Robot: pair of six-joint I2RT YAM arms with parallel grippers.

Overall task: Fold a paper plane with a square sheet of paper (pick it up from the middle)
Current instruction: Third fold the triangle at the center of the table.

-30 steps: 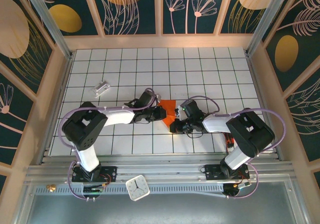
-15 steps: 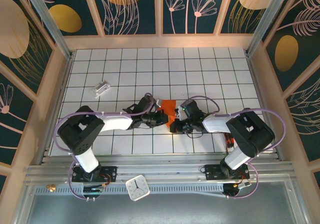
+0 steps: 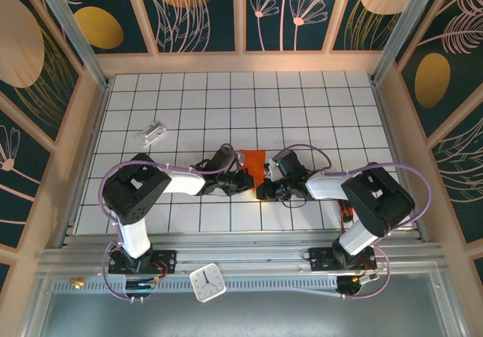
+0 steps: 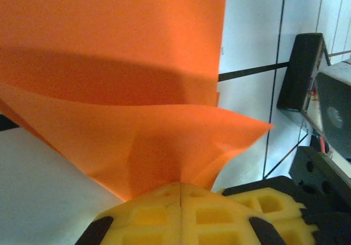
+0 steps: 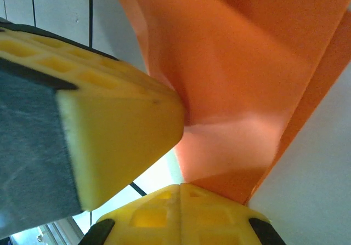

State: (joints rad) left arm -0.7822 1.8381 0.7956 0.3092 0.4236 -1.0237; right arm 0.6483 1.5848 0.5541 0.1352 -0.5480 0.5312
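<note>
Walls: dark teal panels with gold and pink leaf drawings, framed in pale wood, enclose your workspace on three sides.

Table (image 3: 302, 103): white tiles with black grid lines and a raised wooden rim. You have open tiles from the sheet to the far wall and out to both sides.

Square sheet of paper (image 3: 253, 158): bright orange, thin, partly folded and creased, lying at the table's middle between your two arms. Its loose edges fan out from both grips.

Left end effector (image 4: 180, 187): yellow pads clenched on a pinched fold of the sheet.

Right end effector (image 5: 181, 186): clenched on the sheet's near end, beside the left grip.

Clock (image 3: 207, 283): white, on the near rail; its numerals are too small for you to read.

Silvery block (image 3: 153, 132): far left, well apart from the sheet.
</note>
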